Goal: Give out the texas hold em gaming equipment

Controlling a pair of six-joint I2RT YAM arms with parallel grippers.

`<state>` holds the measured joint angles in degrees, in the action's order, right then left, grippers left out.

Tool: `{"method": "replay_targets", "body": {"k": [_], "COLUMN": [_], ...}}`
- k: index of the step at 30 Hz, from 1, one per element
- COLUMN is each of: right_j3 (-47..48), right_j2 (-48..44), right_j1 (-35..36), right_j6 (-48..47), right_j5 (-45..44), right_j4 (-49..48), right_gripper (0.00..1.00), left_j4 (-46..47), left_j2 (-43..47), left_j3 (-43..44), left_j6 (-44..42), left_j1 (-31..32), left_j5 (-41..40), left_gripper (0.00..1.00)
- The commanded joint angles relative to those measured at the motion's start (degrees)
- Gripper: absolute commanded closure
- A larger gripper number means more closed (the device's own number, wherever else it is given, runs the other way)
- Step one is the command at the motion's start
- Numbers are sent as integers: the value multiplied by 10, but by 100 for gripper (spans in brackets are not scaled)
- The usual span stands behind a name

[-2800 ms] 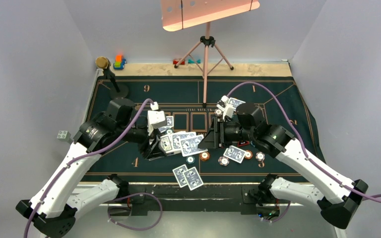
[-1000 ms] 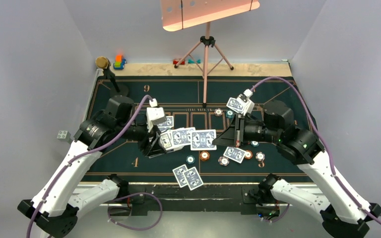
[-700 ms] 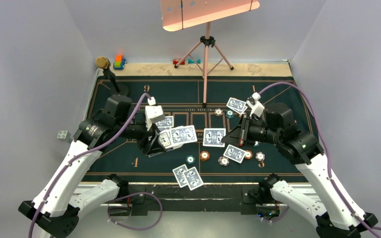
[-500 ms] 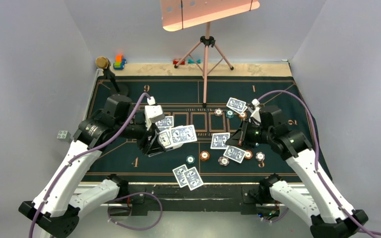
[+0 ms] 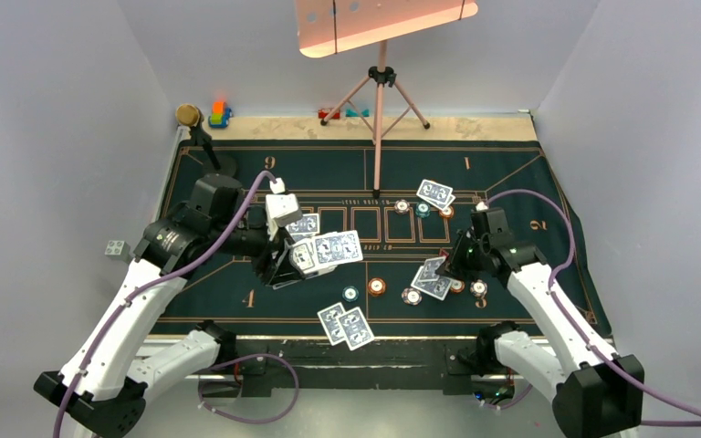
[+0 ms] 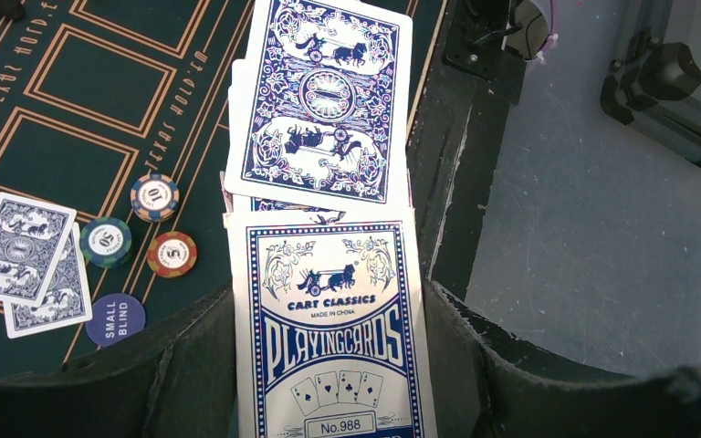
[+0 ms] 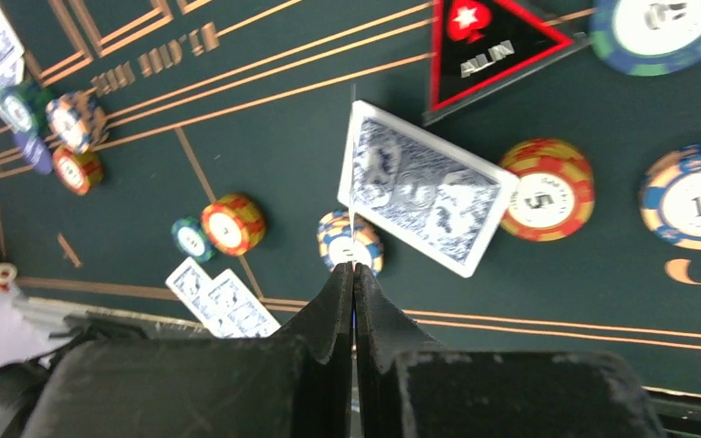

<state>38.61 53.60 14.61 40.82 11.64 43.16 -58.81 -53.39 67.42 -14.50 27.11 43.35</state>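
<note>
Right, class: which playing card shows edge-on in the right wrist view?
The blue-backed playing card pinched in the right fingers, a thin line; the others lie flat on the green felt.

Card box (image 6: 329, 347) base cropped, blue-green chip (image 7: 666, 36) clipped

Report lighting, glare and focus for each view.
Top external: the pink panel is blown out, the mat evenly lit. Left wrist: the card box print is crisp, the left gripper around it underexposed. Right wrist: chips and marker are smeared by motion, the right gripper blurs near the lens, its held card a thin edge.
</note>
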Motion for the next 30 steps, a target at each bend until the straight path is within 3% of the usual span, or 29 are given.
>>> {"method": "replay_targets", "body": {"k": [1,5,10,15,19,26,30], "right_j3": [-16,-17,-48,-77,-79,-30,26], "right_j2": [-21,-13,8,-26,-67,-91,-74], "right_j1": [-18,-22,-22,-22,-22,-22,-22], "right_j6": [-13,5,42,76,95,95,69], "right_j5": [-62,-78,-35,-13,-31,-55,-66], "right_j4": [-27,-17,-18,6,50,110,132], "right_gripper": [100,100,100,100,87,38,35], "left_j4": [20,18,16,24,27,27,27], "left_j2": [8,7,8,8,6,3,3], "left_j3": [15,19,19,12,14,17,17], "left_j6": [2,3,6,19,20,20,19], "left_j1": [-3,-3,-3,-3,-3,-3,-3], "left_j5": [26,31,42,60,64,67,67], "left_gripper": [100,100,100,100,100,100,100]}}
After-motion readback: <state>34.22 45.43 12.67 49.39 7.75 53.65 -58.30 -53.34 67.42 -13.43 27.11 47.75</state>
